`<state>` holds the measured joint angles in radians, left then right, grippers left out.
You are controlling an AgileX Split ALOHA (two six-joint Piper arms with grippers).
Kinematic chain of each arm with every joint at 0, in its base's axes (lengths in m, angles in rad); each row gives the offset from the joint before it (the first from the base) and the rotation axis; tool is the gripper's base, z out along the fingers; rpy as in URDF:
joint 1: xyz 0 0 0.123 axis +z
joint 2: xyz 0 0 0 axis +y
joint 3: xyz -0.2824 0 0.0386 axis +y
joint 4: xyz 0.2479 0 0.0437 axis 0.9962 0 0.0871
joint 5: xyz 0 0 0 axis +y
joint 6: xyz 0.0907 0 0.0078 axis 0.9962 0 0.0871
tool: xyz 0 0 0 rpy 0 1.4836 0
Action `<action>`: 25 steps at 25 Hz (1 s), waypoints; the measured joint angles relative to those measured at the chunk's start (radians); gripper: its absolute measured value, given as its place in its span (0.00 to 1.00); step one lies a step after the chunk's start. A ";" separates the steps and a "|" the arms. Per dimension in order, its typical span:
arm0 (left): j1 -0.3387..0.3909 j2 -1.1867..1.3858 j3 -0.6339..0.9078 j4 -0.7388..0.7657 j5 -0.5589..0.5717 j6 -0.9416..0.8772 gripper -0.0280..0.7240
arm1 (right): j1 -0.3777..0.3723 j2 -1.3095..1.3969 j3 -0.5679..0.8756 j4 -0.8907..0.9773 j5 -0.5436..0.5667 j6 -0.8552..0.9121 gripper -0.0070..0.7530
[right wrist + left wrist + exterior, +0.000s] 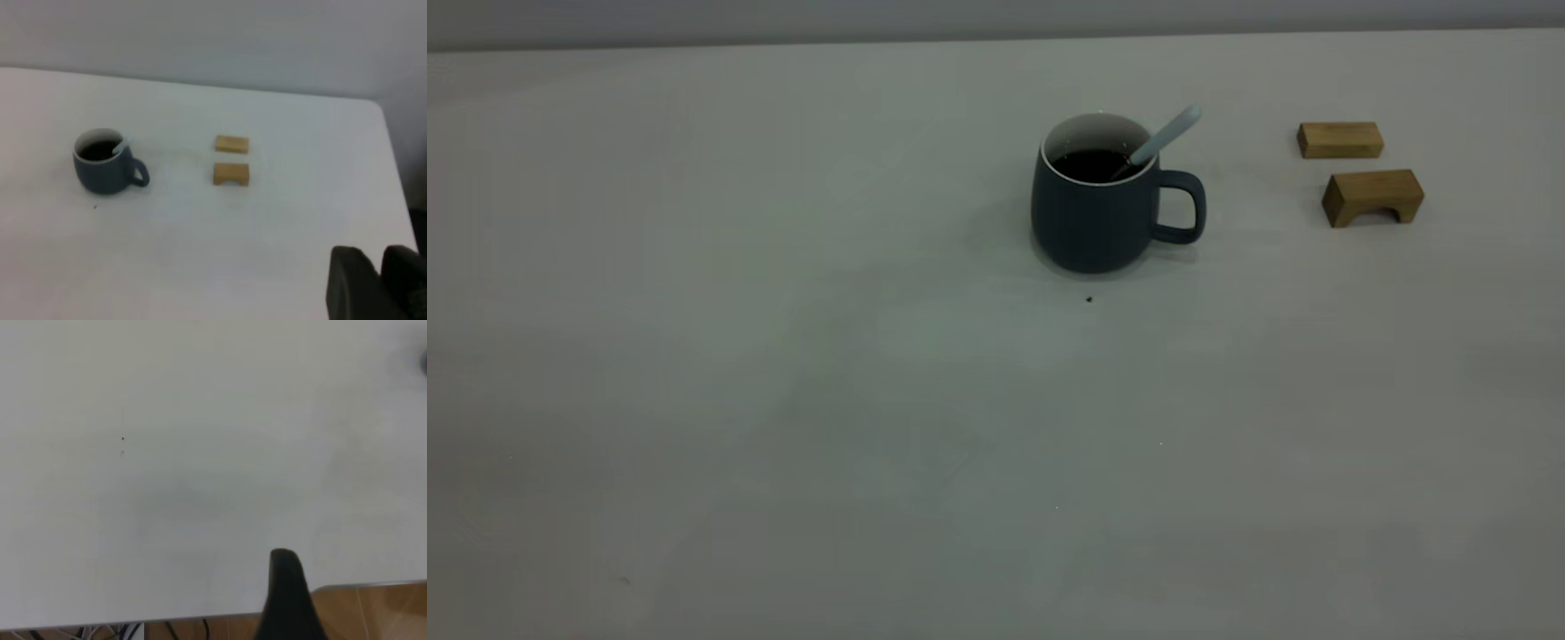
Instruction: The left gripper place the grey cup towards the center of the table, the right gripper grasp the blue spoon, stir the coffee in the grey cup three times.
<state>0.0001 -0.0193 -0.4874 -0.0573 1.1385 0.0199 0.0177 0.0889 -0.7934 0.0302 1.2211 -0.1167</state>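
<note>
A single black, matte, round-tipped finger of the left gripper [288, 597] is seen at lower centre; two dark rounded fingers [357, 283] of the right gripper [380, 280] are seen at lower right.

Count on the table [783, 400]: four loose things.
You have one cup [1089, 222] holding coffee [1089, 164], one spoon [1169, 133] standing in it, and two wooden blocks [1340, 140] [1372, 196], one plain and one arched.
</note>
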 joint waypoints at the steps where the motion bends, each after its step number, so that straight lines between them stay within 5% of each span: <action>1: 0.000 0.000 0.000 0.000 0.000 0.000 0.82 | 0.000 -0.025 0.037 0.000 -0.010 0.000 0.17; 8: 0.000 0.000 0.000 0.000 0.000 0.000 0.82 | 0.000 -0.070 0.307 0.002 -0.061 0.000 0.18; 25: 0.000 0.000 0.000 0.000 0.000 0.000 0.82 | -0.001 -0.070 0.324 0.004 -0.085 0.008 0.21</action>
<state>0.0001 -0.0193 -0.4874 -0.0573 1.1385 0.0199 0.0165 0.0190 -0.4699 0.0342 1.1361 -0.1091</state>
